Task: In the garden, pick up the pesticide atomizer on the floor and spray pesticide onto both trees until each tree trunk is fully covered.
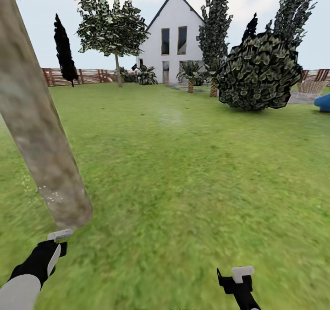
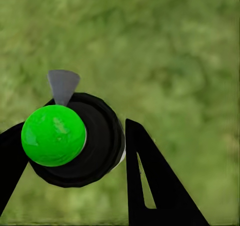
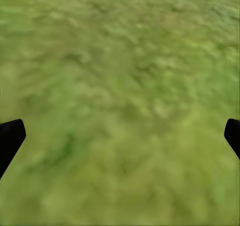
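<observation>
A thick, mottled grey-brown tree trunk [image 1: 36,131] leans across the head view from 11 o'clock down toward 8 o'clock, its flared base meeting the green grass lawn [image 1: 192,181] just above the left gripper [image 1: 58,236]. A faint scatter of tiny white pesticide specks [image 1: 51,194] sits on the bark low on the trunk.

In the left wrist view the left gripper's black fingers [image 2: 155,186] clamp a black round-bodied pesticide atomizer [image 2: 92,141] topped by a glossy bright-green ball, with a small grey nozzle piece at 12 o'clock from the ball. The trunk base lies directly beyond the atomizer, near but apart.

The right gripper [image 1: 240,278] hangs at 5 o'clock over bare grass; in the right wrist view its black fingertips [image 3: 11,138] stand wide apart with nothing between them.

A second tree [image 1: 112,30] with a leafy crown stands well away at 11 o'clock by the reddish-brown slatted wooden fence [image 1: 87,76], beside a white gabled house [image 1: 174,39]. A large dark round shrub [image 1: 259,71] sits at 1 o'clock.
</observation>
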Controlling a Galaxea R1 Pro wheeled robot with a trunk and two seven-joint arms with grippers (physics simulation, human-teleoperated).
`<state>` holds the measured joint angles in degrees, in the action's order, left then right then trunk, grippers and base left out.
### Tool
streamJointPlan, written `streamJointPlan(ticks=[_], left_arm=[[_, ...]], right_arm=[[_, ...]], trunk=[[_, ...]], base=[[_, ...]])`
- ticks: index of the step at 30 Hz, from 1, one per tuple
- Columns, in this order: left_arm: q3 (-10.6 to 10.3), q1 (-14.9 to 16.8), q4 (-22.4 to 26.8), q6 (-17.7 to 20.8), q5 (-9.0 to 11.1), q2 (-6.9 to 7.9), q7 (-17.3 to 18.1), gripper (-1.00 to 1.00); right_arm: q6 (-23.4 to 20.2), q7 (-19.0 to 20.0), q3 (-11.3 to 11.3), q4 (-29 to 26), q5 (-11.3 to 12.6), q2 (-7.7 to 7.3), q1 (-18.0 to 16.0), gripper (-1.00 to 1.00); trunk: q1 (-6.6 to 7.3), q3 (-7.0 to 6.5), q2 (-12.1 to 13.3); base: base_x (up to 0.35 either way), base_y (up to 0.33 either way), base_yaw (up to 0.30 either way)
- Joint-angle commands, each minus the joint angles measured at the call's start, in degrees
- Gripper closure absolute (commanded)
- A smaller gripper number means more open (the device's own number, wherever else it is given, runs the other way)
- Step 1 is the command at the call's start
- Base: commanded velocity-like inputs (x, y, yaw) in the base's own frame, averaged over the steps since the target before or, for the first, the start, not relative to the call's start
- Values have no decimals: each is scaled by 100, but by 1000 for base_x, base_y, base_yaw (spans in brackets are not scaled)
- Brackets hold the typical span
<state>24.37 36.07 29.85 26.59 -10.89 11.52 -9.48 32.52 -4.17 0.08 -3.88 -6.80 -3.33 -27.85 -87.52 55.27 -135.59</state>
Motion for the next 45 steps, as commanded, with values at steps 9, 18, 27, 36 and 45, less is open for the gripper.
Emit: streamJointPlan(ticks=[9, 18, 27, 36, 45], left_arm=[[-28, 130, 201, 75, -62, -21, 57, 100], [-610, 1292, 462, 1059, -81, -156, 94, 100], [-678, 1554, 792, 1625, -115, 341, 751, 100], [-698, 1509, 805, 1622, -139, 339, 720, 100], [-696, 1497, 800, 1613, -159, 402, 697, 100]], right_arm=[[9, -48, -2, 5, -58, -1, -2, -100], [9, -48, -7, 10, -61, -9, -2, -100], [9, -48, -8, 11, -58, -29, -2, -100], [9, -57, -8, 4, -58, -23, -2, -100], [9, -49, -8, 5, -58, -18, -2, -100]], trunk=[[2, 5, -3], [2, 5, -3], [2, 5, -3], [2, 5, -3], [2, 5, -3]], base=[[-103, -82, 276], [-1, 0, 70], [0, 0, 0], [123, -204, 4], [176, -225, 245]])
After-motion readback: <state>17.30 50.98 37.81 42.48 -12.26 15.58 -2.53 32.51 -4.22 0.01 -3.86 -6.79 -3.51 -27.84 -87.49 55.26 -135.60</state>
